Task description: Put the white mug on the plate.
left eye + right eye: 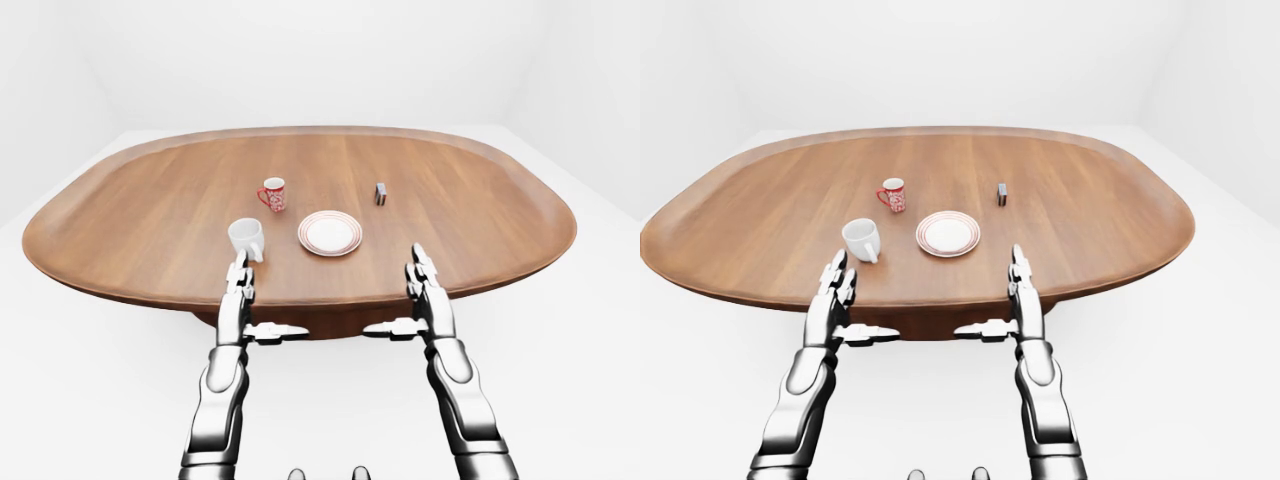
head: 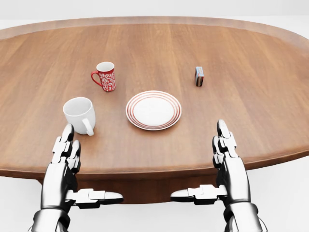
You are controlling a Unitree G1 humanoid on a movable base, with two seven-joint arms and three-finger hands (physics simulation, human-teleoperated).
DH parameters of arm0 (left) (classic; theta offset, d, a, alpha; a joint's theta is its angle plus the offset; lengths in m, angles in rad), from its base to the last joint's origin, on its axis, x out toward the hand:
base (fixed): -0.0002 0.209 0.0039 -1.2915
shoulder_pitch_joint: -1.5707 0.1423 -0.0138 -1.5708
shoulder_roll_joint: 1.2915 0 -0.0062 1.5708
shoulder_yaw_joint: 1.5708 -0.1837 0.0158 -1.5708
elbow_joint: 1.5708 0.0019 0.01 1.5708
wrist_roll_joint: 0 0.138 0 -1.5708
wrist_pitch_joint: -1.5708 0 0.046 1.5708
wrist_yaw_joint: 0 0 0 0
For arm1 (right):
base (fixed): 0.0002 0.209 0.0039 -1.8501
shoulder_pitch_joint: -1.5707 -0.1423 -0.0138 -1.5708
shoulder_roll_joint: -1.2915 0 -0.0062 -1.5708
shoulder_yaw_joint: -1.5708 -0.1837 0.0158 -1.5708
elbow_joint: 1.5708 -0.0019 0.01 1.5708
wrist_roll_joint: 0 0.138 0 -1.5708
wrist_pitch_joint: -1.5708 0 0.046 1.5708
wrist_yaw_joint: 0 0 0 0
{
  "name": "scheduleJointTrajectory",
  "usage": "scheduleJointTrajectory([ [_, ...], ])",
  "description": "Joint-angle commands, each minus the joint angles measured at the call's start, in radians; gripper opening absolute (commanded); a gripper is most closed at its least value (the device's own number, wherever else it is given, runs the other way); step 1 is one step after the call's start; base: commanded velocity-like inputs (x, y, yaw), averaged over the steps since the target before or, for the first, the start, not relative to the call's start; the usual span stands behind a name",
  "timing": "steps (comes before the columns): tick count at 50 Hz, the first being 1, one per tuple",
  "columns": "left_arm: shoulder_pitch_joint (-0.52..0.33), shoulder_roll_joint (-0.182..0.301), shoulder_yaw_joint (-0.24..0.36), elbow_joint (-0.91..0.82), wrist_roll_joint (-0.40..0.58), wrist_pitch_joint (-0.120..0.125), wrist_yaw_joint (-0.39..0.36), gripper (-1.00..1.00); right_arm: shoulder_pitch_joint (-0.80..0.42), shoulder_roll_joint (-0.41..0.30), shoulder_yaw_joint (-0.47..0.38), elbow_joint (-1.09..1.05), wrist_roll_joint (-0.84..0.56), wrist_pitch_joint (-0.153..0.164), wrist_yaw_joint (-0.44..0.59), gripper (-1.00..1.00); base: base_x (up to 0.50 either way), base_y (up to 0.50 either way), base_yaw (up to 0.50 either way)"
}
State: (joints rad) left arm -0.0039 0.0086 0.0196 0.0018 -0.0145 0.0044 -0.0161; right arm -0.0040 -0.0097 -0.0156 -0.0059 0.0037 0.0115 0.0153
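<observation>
The white mug (image 2: 80,114) stands upright on the oval wooden table (image 2: 251,101), its handle turned toward the view's bottom. Right of it lies the white plate (image 2: 153,109) with red rings, nothing on it. My left hand (image 2: 66,150) hovers open just below the mug at the table's near edge, fingers straight and thumb pointing right. My right hand (image 2: 225,147) is open too, below and right of the plate, holding nothing.
A red patterned mug (image 2: 105,76) stands above the white mug and left of the plate. A small dark box (image 2: 199,76) stands upright to the plate's upper right. White floor and walls surround the table (image 1: 90,230).
</observation>
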Motion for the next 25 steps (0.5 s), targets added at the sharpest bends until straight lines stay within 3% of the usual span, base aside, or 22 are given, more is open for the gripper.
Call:
scheduleJointTrajectory([
  [1, -0.010, 0.016, 0.032, 0.007, -0.021, 0.002, -0.022, 1.00, -0.004, -0.015, -0.026, -0.016, 0.003, 0.022, 0.027, 1.00, 0.00, 0.00, 0.00],
  [10, -0.011, 0.019, 0.042, -0.009, -0.029, 0.014, -0.022, 1.00, -0.004, -0.015, -0.026, -0.026, 0.001, 0.035, 0.031, 1.00, 0.00, 0.00, 0.00],
  [12, -0.007, 0.022, 0.045, -0.033, -0.033, 0.031, -0.022, 1.00, -0.001, -0.015, -0.027, -0.037, 0.001, 0.041, 0.031, 1.00, 0.00, 0.00, 0.00],
  [13, -0.002, 0.027, 0.051, -0.075, -0.037, 0.058, -0.024, 1.00, 0.007, -0.019, -0.032, -0.079, 0.005, 0.065, 0.033, 1.00, 0.00, 0.00, 0.00],
  [14, -0.001, 0.030, 0.058, -0.096, -0.036, 0.065, -0.022, 1.00, 0.011, -0.021, -0.036, -0.105, 0.003, 0.076, 0.033, 1.00, 0.00, 0.00, 0.00],
  [15, -0.005, 0.037, 0.078, -0.136, -0.044, 0.083, -0.016, 1.00, 0.019, -0.026, -0.046, -0.156, -0.004, 0.076, 0.025, 1.00, 0.00, 0.00, 0.00],
  [20, -0.049, 0.096, 0.218, -0.306, -0.125, 0.083, 0.009, 1.00, 0.058, -0.046, -0.152, -0.477, 0.038, 0.076, 0.034, 1.00, 0.00, 0.00, 0.00],
  [22, -0.057, 0.115, 0.274, -0.385, -0.159, 0.083, 0.022, 1.00, 0.062, -0.057, -0.211, -0.616, 0.051, 0.076, 0.040, 1.00, 0.00, 0.00, 0.00],
  [25, -0.064, 0.145, 0.393, -0.533, -0.288, 0.083, 0.047, 1.00, 0.057, -0.075, -0.361, -0.907, 0.127, 0.076, 0.059, 1.00, 0.00, 0.00, 0.00],
])
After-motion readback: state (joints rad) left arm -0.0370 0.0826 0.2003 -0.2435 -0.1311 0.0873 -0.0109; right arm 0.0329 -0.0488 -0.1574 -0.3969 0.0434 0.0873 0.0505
